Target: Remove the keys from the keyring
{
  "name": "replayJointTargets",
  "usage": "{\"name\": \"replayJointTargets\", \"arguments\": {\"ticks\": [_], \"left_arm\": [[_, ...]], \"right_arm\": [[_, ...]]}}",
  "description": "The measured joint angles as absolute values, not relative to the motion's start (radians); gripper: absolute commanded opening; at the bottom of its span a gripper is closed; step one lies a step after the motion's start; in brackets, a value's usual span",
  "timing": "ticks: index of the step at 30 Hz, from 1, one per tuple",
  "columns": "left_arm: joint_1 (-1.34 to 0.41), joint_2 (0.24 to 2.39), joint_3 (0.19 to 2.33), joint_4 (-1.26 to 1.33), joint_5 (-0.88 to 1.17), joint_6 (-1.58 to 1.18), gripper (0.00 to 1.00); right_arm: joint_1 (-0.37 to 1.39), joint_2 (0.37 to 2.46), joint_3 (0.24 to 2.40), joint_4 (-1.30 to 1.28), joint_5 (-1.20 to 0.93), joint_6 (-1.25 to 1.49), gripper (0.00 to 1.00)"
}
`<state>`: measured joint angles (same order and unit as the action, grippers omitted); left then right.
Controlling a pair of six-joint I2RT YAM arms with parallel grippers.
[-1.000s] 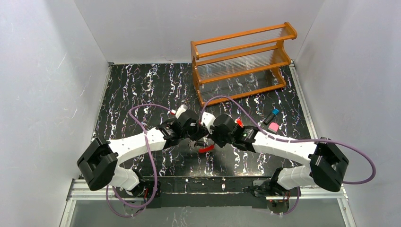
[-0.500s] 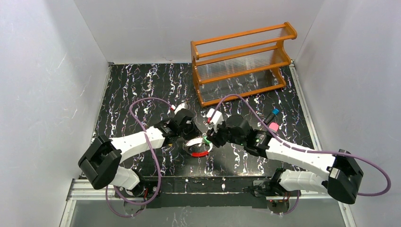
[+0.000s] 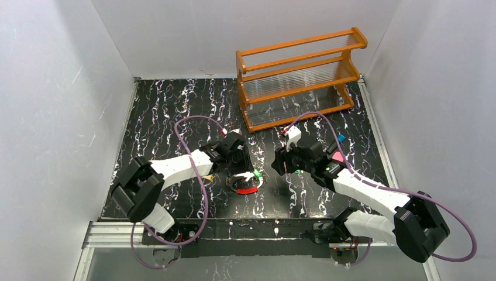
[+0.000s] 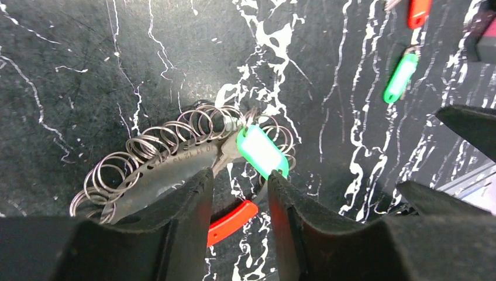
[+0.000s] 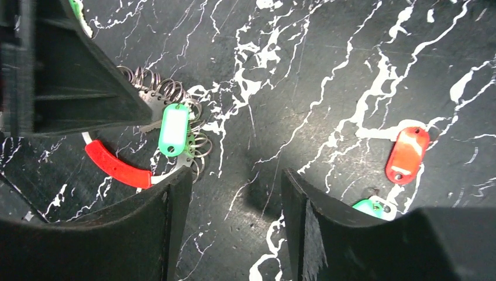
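- Keyring (image 3: 248, 191): laid flat on the black worktop (image 3: 175, 105), between the two hands. A second ago it was partly hidden beneath both hands, which met above it.
- Left hand (image 3: 241, 159): set just behind the keyring and has moved in the last half second. Its fingers are parted narrowly and nothing is held.
- Right hand (image 3: 279, 165): drawn back to the right and now apart from the keyring, where half a second ago it was at the rim. Its fingers are spread wide and nothing is held.
- Green key (image 3: 255, 174): laid across the right side of the keyring.
- Wrist views only: the keyring is resolved into silvery wire loops with a red segment (image 4: 231, 215). A red key (image 5: 407, 155) and a second green key (image 5: 374, 208) are seen loose on the worktop, well apart from the keyring. The red key is not made out from above.
- Orange rack (image 3: 298, 76): at the back of the worktop, unchanged.
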<state>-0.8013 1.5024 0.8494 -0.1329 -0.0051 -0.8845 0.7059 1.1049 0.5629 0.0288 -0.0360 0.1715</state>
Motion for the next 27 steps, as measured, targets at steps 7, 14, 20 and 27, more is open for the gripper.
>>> {"name": "replayJointTargets", "arguments": {"ticks": [7,14,20,27], "left_arm": [[-0.801,1.619,0.888,-0.132,0.039,-0.88,0.35],[-0.801,1.633,0.902,-0.128,0.042,-0.88,0.36],[-0.788,1.633,0.902,-0.107,0.047,-0.892,0.35],[-0.76,1.633,0.902,-0.056,0.096,-0.902,0.32]], "right_arm": [[0.706,1.102,0.522,0.094,-0.073,0.224,0.65],[0.706,1.1,0.492,0.135,-0.105,0.245,0.65],[0.706,1.1,0.49,0.169,-0.12,0.252,0.65],[0.706,1.102,0.474,0.19,-0.135,0.258,0.65]]}}
